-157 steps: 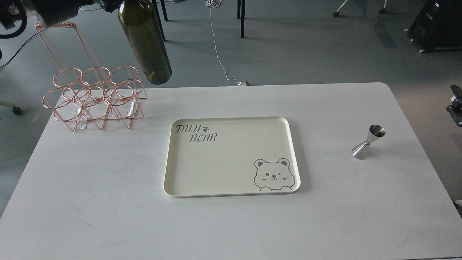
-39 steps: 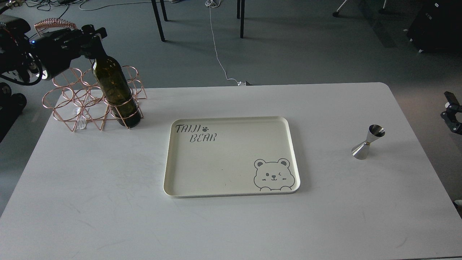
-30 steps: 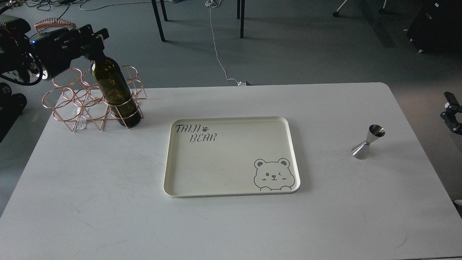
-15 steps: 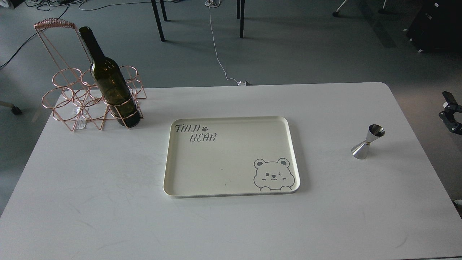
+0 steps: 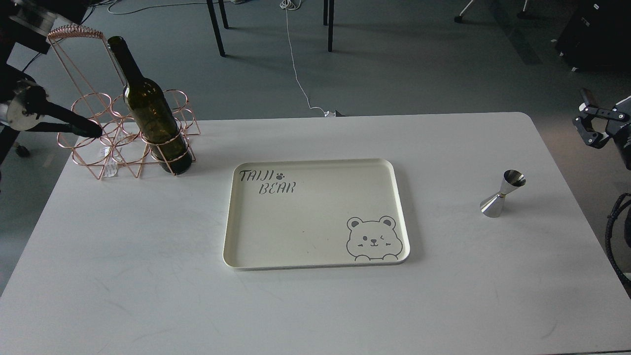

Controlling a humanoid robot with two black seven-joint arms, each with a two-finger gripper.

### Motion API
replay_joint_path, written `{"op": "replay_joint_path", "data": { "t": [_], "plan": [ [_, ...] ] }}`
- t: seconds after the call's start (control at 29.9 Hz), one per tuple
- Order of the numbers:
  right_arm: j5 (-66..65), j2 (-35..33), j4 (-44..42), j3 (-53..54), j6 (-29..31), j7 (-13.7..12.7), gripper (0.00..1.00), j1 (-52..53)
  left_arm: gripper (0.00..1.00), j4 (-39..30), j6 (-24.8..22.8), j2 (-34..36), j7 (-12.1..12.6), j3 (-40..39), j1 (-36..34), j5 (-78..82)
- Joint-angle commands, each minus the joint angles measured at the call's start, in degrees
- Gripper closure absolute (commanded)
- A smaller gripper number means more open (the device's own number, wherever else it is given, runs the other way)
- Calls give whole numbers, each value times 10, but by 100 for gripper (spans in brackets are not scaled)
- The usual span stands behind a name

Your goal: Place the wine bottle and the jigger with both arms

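Black right hand (image 5: 586, 123) hangs spread and empty, well apart from the jigger (image 5: 503, 193); left hand unclear.

The cream rectangular plastic tray (image 5: 315, 165) bore grey lettering "TAIJI BEAR" with a paw print in its far-left corner.

Green wine bottle (image 5: 150, 116) upright in rack; silver jigger (image 5: 502, 194) on table.

Glossy dark-green glass wine bottle (image 5: 150, 113), polished metal jigger (image 5: 503, 193), seemingly matt plastic tray (image 5: 315, 256).
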Motion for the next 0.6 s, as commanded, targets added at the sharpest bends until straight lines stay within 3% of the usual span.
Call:
{"op": "replay_joint_path", "data": {
  "t": [0.0,0.03,0.13,0.27,0.4,0.57],
  "plan": [
    [-1,21,-3,-5,-1,0,1,32,2,-42,0,-47,0,-42,66,-1],
    [0,23,-7,-5,-1,0,1,38,2,-46,-4,-68,0,-63,88,-1],
    [0,36,-31,-11,-1,0,1,54,2,-46,-25,-127,55,-110,146,-8],
    [0,51,-46,-23,-1,0,1,61,2,-44,-59,-178,100,-133,214,-32],
    [0,54,-42,-42,0,0,1,61,2,-41,-101,-218,168,-176,268,-67],
    [-1,79,-41,-48,1,0,1,55,2,-30,-103,-237,178,-185,298,-86]
  ]
}}
